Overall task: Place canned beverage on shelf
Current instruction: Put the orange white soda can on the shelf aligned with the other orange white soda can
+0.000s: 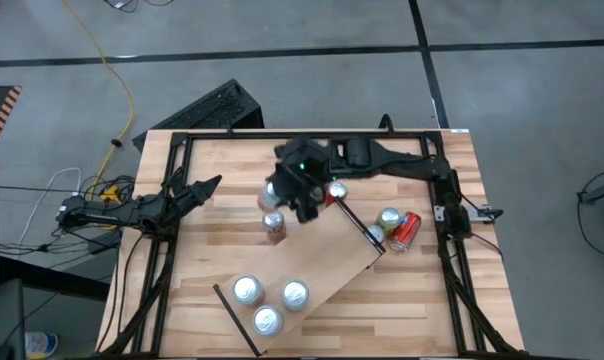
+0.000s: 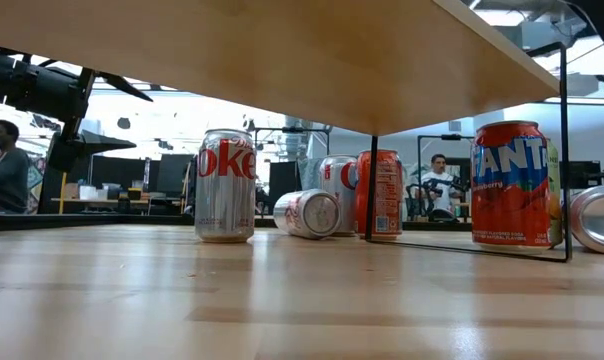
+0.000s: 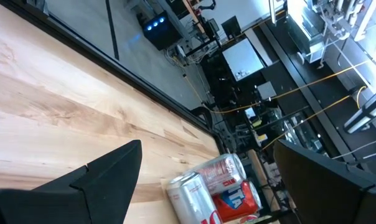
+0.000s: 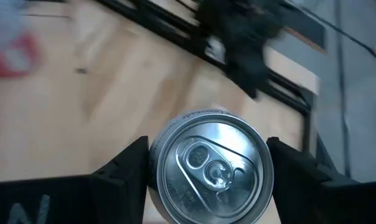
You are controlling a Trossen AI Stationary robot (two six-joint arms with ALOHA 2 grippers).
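right gripper (image 4: 206,171) has its jaws pinching an upright can (image 4: 208,167), held over the tabletop (image 1: 222,235) just off the shelf (image 1: 322,265), which already carries 3 cans (image 1: 268,303). left gripper (image 3: 206,180) sits well off to the side, jaws spread with nothing between them

Right arm reaches from the table's right edge toward its centre, wrist pointing down; right gripper (image 4: 208,171) has its fingers (image 4: 127,169) set apart. Left arm lies at the left edge, left gripper (image 1: 204,187) fingers spread.
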